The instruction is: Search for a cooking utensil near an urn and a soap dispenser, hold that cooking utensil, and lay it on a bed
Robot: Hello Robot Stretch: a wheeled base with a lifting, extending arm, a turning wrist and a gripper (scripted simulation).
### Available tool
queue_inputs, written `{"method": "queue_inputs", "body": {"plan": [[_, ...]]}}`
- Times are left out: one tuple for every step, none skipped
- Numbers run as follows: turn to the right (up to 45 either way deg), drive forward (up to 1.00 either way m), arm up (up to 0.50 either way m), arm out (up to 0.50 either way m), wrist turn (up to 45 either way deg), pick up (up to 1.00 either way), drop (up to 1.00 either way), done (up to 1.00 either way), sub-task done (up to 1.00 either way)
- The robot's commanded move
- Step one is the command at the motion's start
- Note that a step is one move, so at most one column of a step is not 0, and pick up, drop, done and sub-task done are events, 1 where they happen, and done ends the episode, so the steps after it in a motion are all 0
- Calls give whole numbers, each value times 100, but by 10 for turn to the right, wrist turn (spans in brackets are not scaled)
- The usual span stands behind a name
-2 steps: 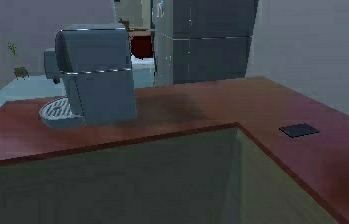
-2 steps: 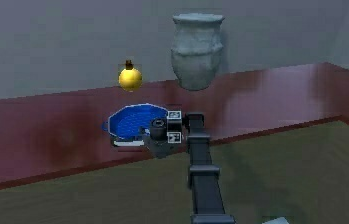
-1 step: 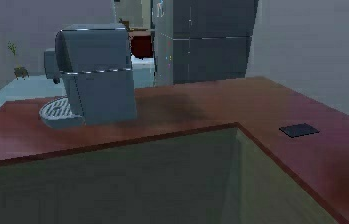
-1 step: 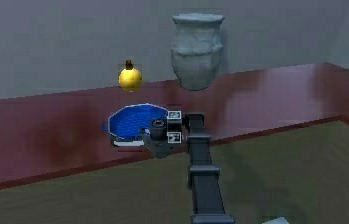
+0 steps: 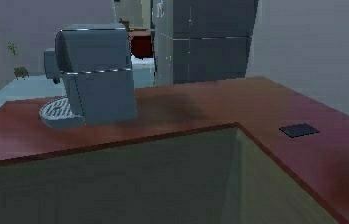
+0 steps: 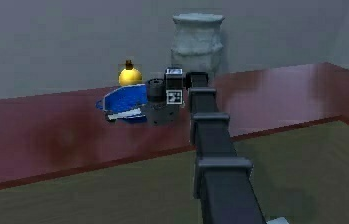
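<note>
- Claw (image 6: 140, 108) is sitting at a blue flat object (image 6: 117, 100) on the red-brown counter (image 6: 42, 130). I cannot tell its grip state, nor whether it is holding anything.
- The blue object, likely the cooking utensil, is lying at the claw's finger end; contact is unclear.
- A yellow soap dispenser (image 6: 130, 73) is standing just behind it, with a grey urn (image 6: 197, 45) beyond the arm.
- Judging: the grasp step is in hand. Next calls for a firm hold and a clean lift, then seeking a bed.

Dark arm (image 6: 218, 150) reaches across the red-brown bench (image 6: 42, 130); 2 white marker squares (image 6: 175, 85) at its far end. Blue object (image 6: 120, 101) lies at the fingers (image 6: 145, 108); held or not, cannot tell. Yellow round bottle (image 6: 130, 73) just beyond the fingers. Grey urn (image 6: 198, 40) farther out, to their right.
</note>
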Motion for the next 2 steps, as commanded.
{"method": "queue_inputs", "body": {"plan": [[0,0,2,0,0,0,0,0,0],[0,0,0,0,-450,0,0,0,0]]}}
